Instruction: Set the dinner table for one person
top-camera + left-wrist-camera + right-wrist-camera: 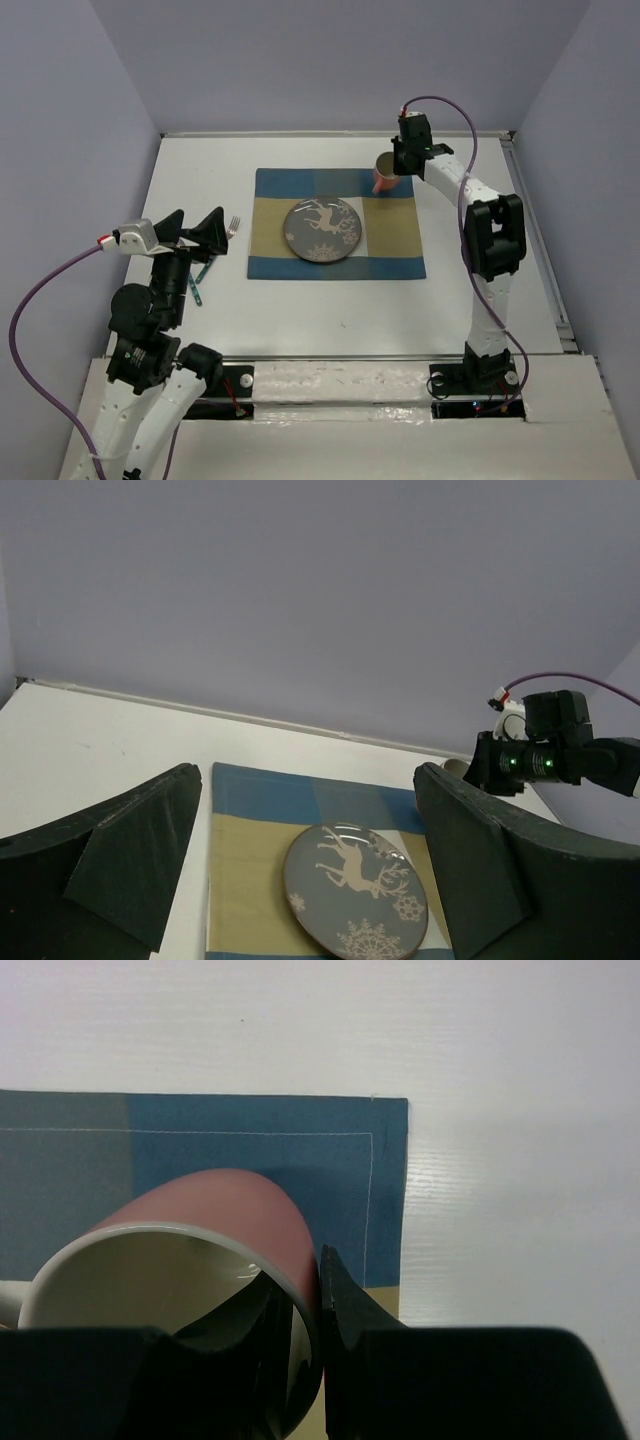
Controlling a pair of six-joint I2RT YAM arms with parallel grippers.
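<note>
White desk (300,310) spanning the enclosure floor, carrying checked placemat (400,250) and reindeer plate (322,230). Right fingers (350,1325) clamped on rim of pink mug (220,1210) at placemat's far corner. Left fingers (212,230) apart, raised beside fork (234,226).

table (330,320): white and matte, filling the middle of the frame, with a thin metal rail down its right edge.
placemat (400,240): blue, tan and white checks, lying flat at centre frame.
fork (234,225): just left of the placemat, tines toward the top.
teal handles (198,290): lower left of the fork, partly hidden.
</note>
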